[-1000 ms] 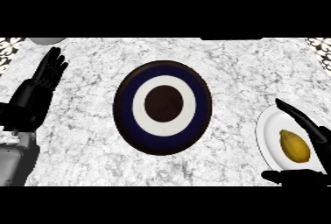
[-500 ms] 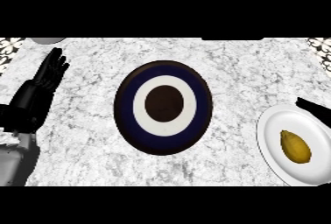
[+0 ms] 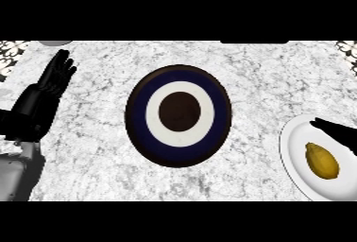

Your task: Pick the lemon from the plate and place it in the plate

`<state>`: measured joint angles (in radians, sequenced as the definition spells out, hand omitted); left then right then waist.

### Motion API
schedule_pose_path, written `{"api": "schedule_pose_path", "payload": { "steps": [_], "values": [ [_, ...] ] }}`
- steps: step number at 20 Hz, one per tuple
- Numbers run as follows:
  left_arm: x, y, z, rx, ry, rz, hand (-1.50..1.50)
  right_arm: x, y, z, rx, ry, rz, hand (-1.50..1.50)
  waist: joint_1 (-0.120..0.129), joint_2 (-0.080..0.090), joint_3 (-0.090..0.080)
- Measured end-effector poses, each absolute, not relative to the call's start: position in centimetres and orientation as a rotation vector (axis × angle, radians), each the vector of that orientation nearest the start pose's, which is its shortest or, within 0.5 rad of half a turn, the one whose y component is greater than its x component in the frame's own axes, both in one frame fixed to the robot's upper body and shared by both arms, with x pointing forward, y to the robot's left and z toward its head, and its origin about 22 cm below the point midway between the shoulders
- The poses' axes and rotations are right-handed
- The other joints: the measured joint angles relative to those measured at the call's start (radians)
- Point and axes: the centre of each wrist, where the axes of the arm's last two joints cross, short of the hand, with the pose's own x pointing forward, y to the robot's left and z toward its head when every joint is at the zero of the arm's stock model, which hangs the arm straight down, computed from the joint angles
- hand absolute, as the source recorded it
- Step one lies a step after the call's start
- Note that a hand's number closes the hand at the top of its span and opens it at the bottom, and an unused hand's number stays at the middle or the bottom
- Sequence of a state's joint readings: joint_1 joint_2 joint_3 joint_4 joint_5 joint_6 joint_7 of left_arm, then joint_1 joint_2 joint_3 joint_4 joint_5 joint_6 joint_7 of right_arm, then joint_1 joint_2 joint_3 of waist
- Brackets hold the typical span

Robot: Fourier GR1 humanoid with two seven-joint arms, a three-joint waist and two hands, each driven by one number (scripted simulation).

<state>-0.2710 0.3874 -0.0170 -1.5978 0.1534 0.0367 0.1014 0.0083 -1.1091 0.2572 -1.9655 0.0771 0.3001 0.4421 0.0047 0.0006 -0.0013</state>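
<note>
Head view — left hand (image 3: 47,87) released at left edge, right hand (image 3: 342,135) fingers straight beside lemon (image 3: 322,160).

I noted a counter (image 3: 265,80) with a white top marbled in grey, filling nearly the whole view and evenly lit. At both upper corners I saw a black-and-white patterned surface (image 3: 11,48). A dark strip (image 3: 254,42) lay at the far edge.
</note>
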Motion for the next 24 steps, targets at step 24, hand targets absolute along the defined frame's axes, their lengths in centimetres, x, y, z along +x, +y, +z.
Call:
{"api": "schedule_pose_path", "payload": {
  "steps": [24],
  "values": [
    [30.0,27.7,10.0,0.146,-1.747,-0.232,0.00,25.0,-34.1,6.8,-0.697,-0.741,1.320,-1.50,-0.005,0.000,0.001]
  ]
}}
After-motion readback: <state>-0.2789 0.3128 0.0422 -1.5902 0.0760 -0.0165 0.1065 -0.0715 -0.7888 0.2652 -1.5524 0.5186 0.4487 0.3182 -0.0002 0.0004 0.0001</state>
